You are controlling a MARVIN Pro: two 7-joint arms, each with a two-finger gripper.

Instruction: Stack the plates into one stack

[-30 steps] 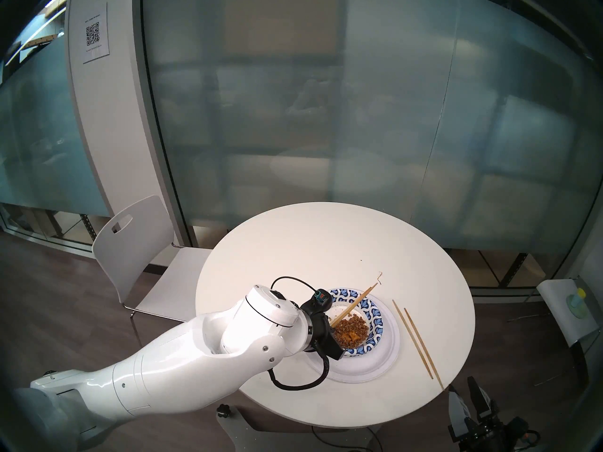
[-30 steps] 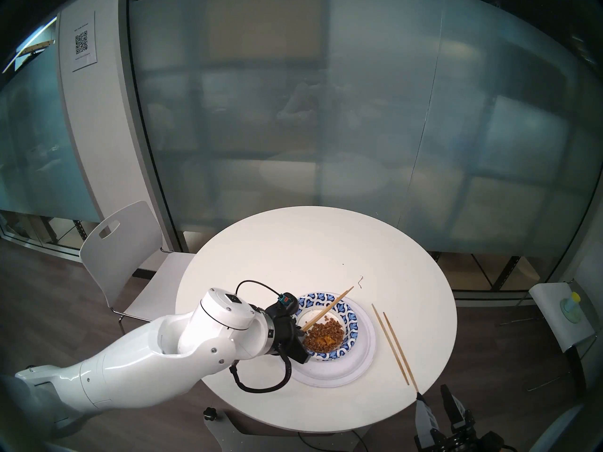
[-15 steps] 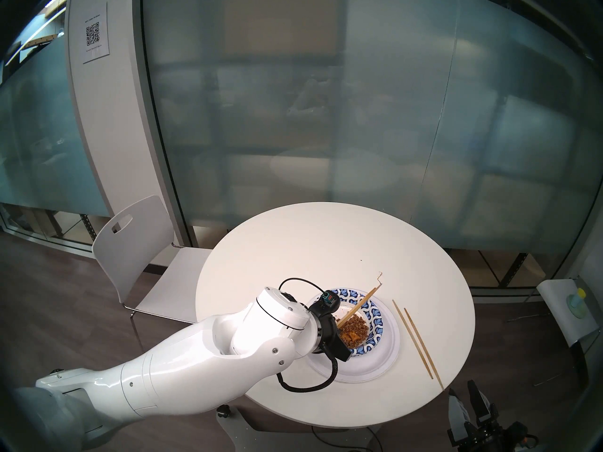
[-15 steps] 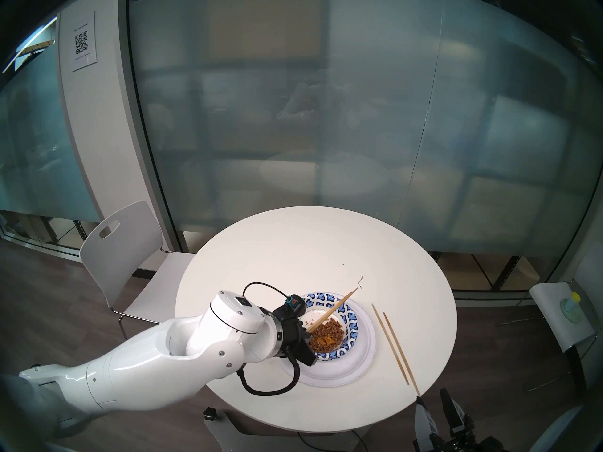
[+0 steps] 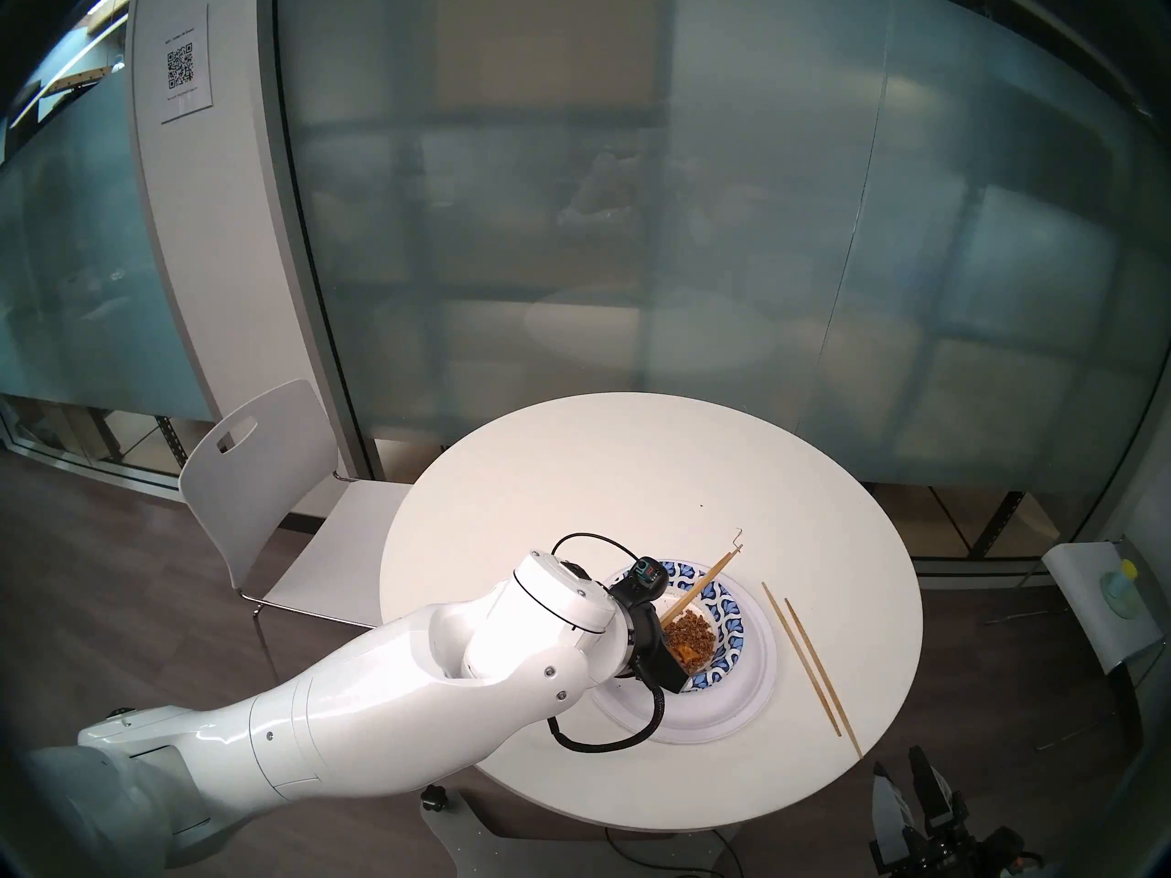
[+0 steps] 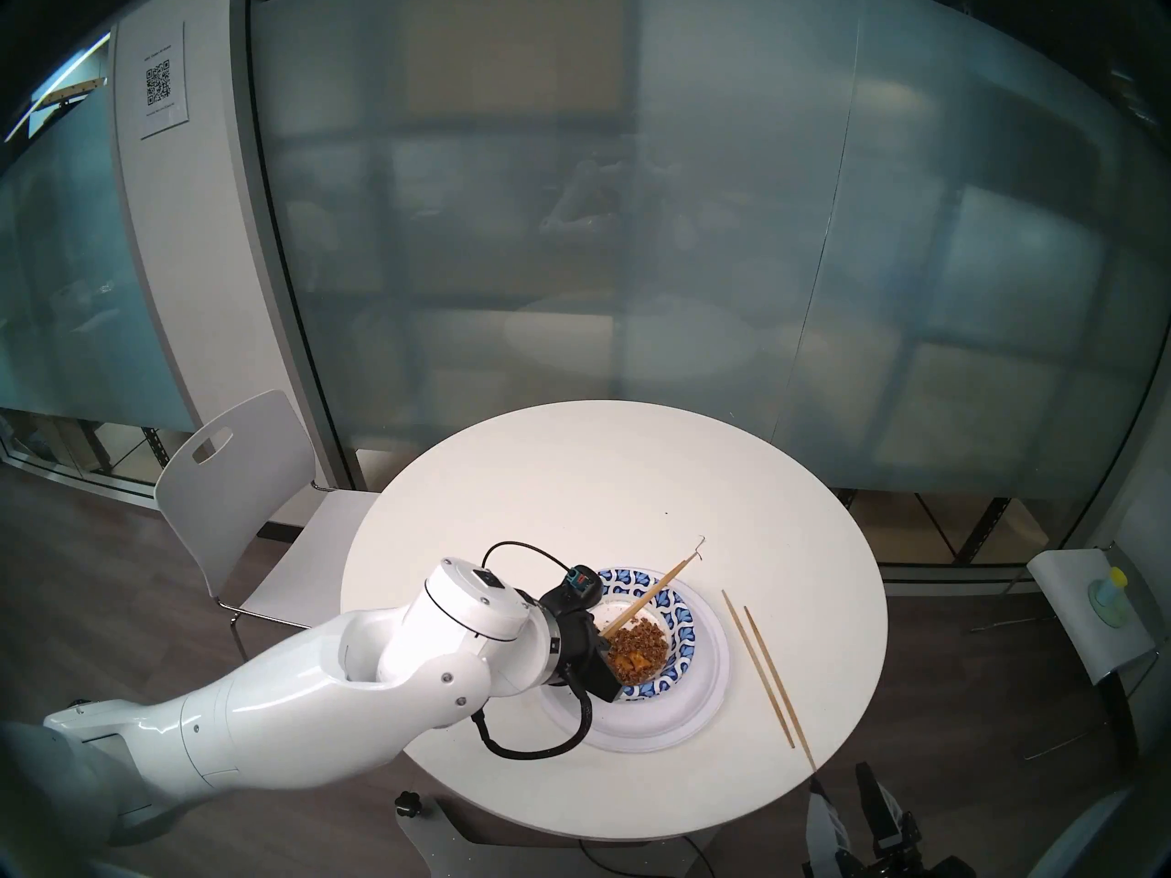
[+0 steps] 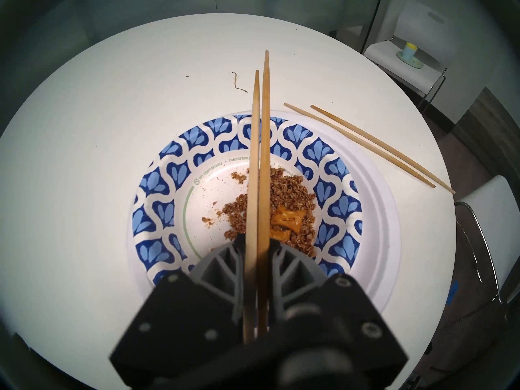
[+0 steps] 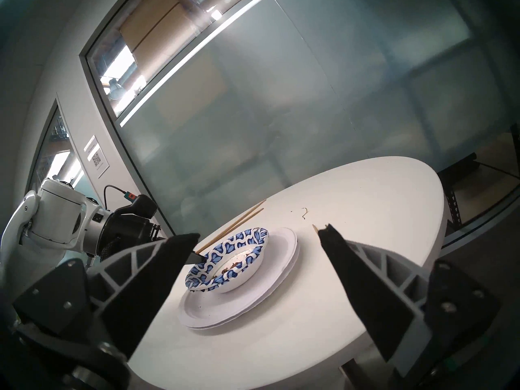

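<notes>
Frosted glass backs your round white tabletop [image 5: 570, 477], where the stack [image 7: 374, 212] sits near its front edge, blue-patterned plate [image 7: 157, 212] uppermost. Your left tool [image 7: 257, 241] is clenched on a pair of chopsticks [image 7: 260, 155] above the crumbs [image 7: 292, 195]. Your right tool [image 8: 259, 234] stands released off the tabletop's edge; a second pair [image 5: 808, 661] lies just beside the stack.

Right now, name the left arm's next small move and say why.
Probably keep the held chopsticks over the dish. The left gripper clamps them above the food-filled blue-patterned dish, and they aren't part of the stack.
</notes>
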